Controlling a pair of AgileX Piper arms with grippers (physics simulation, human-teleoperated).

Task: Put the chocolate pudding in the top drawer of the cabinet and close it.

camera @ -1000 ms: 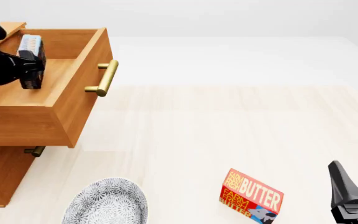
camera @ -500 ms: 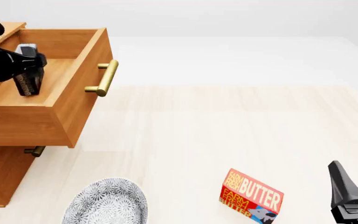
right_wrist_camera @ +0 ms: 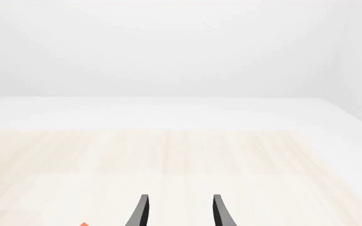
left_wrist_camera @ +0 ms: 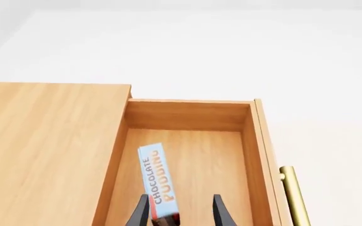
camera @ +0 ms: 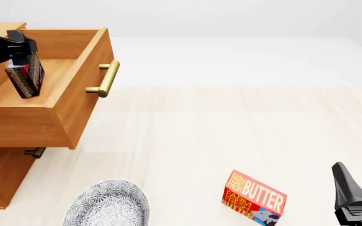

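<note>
Pale wooden table (camera: 244, 127), seemingly white surroundings

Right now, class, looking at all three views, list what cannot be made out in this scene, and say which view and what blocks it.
- Left gripper: front view cuts off most of its arm at the left edge.
- Chocolate pudding: whether it rests flat or leans in the top drawer; its lower end is cut off in the left wrist view.
- Lower drawer handle: mostly hidden under the top drawer.
- Patterned plate: cut by the bottom edge.
- Right gripper: only fingertips show.
</note>
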